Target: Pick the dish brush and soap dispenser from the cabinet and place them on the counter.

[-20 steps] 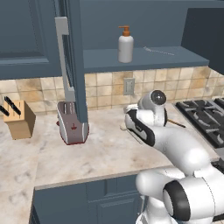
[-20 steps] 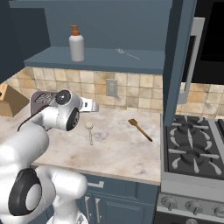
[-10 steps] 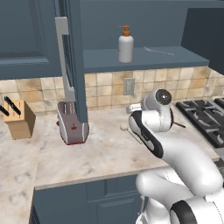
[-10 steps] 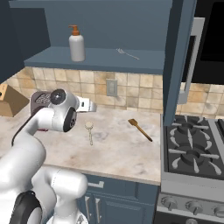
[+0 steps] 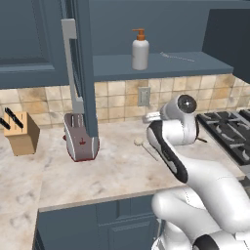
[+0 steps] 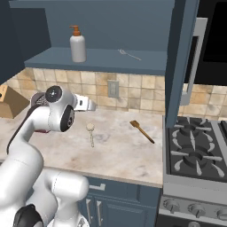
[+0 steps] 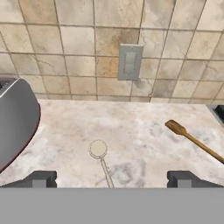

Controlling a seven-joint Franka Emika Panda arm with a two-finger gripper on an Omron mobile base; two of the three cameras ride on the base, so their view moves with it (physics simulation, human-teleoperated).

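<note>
The left base view looks from behind the arm, on its left side, forward and down over the counter to the tiled wall. The right base view does the same from the right side. Both share the open cabinet shelf, the soap dispenser and the dish brush (seen from two opposite angles). The hand view sits close above the counter, facing the wall outlet, with the dish brush just ahead.

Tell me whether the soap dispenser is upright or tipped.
Upright. The soap dispenser stands on its base on the cabinet shelf, orange pump on top.
</note>
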